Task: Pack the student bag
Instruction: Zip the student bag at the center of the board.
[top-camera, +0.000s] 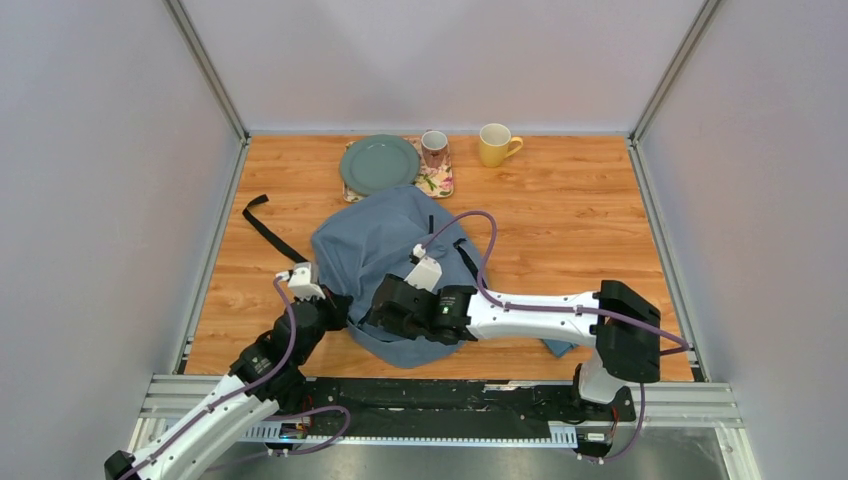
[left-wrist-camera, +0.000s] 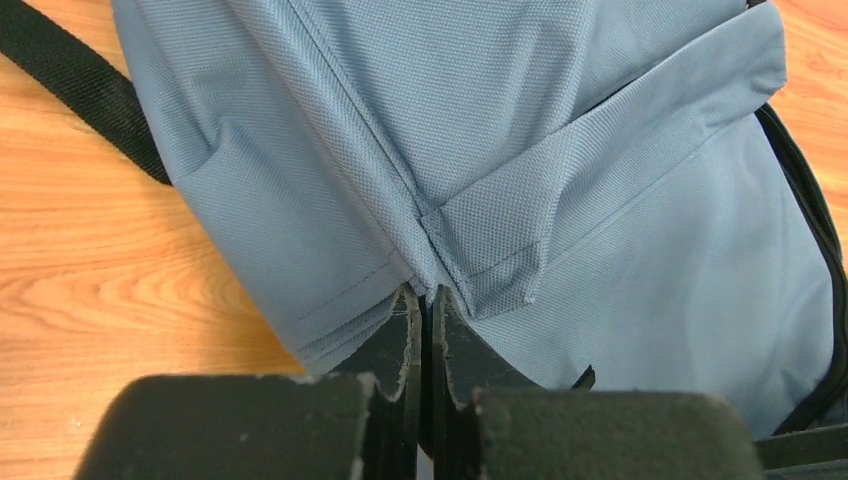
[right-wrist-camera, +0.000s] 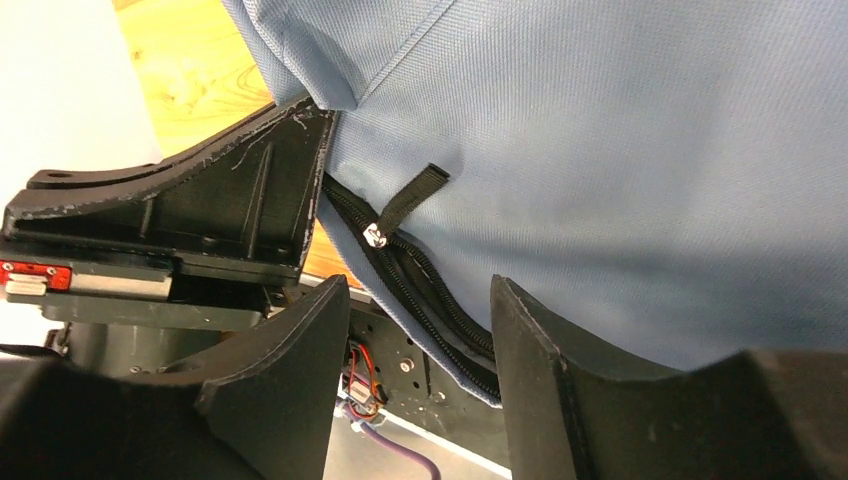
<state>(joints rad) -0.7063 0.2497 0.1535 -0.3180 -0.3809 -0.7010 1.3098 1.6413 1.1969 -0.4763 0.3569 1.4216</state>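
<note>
- Lying on the wooden table (top-camera: 590, 230), centre and toward the near edge: one grey-blue bag (top-camera: 385, 245), slumped flat, its near end between the two arms.
- Left gripper (left-wrist-camera: 422, 297): fingers clenched tip to tip, with only a hairline gap. The tips press against the bag's near left edge, where a stitched seam meets a folded flap. Whether any cloth is nipped between them cannot be told.
- Right gripper (right-wrist-camera: 420, 290): fingers partly open, holding nothing. It hangs over the bag's near end, with a run of black zip (right-wrist-camera: 440, 300) showing in the gap between the fingers.
- Zip pull (right-wrist-camera: 405, 205): short black webbing tab on a silver slider, just beyond the right fingertips and not touching them.
- Black strap (top-camera: 268, 228): trails from the bag's left side across the bare wood toward the left wall, lying flat.
- Green plate (top-camera: 379, 163): at the far edge, just beyond the bag, partly over a floral mat (top-camera: 440, 182).
- Patterned cup (top-camera: 434, 148): upright on the mat, beside the plate.
- Yellow mug (top-camera: 495, 144): upright on the wood to the right of the cup, handle to the right, well apart from the bag.
</note>
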